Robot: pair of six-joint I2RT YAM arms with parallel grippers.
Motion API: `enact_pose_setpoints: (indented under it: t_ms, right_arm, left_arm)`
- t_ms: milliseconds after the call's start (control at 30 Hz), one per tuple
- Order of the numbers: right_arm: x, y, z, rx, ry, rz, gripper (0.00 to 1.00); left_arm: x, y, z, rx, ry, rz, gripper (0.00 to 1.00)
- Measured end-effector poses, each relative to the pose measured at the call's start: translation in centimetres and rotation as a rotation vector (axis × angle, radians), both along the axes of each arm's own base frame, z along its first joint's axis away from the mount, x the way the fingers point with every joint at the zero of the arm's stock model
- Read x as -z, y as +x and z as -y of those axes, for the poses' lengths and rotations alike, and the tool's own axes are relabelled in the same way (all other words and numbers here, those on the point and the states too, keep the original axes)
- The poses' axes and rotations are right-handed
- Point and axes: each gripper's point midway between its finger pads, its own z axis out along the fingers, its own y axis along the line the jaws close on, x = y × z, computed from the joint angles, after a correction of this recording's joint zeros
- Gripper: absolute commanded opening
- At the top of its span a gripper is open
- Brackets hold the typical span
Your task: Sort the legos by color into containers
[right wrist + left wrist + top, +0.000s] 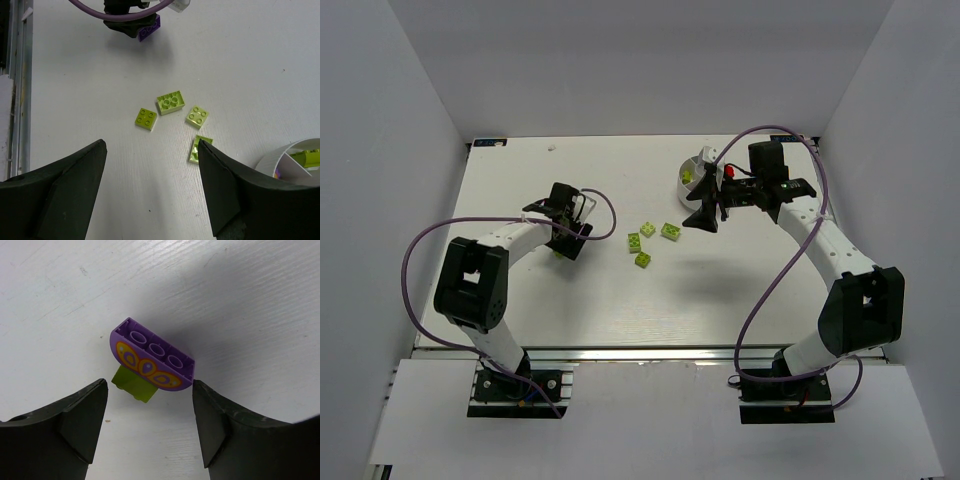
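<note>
Black fingers (75,425) of the left gripper (149,402) stand apart on either side of a two-colour clump: a purple half-round brick (152,357) with an orange petal print, joined to a small lime brick (134,384) beneath it. The clump lies on the white table (240,300), well apart from the white dish (272,159), on the dish's left-arm side. A gap shows at each pad, so this claw is open and grips nothing.

One wedge of the dish holds a lime piece (310,157). The neighbouring wedge shows a sliver of something purple and yellow (276,174), too hidden to name.

The right gripper (150,150) hangs just beside the dish, on the side facing the loose bricks. Its jaws are wide apart with nothing between them. The right arm (820,235) bends at the elbow and reaches in over the dish. The left arm (510,240) is folded low, with its wrist pointing down at the clump.

Count: four loose lime bricks (170,102) sit in a cluster between the dish and the clump, nearer the dish. There is one clump, one dish and two arms.
</note>
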Motion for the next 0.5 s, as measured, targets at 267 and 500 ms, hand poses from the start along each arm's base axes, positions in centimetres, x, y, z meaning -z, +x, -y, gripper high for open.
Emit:
enact_pose_setpoints:
  t_ms: [267,500]
  right_arm:
    - [0.0,0.0,0.0,0.0,0.0,0.0,0.79]
    - [0.0,0.0,0.0,0.0,0.0,-0.001,0.79]
  left_arm:
    - [0.2,-0.4,1.5,0.071,-0.071,-0.024,0.81]
    - [0.1,-0.7,2.4,0.098,-0.116,-0.037,0.81]
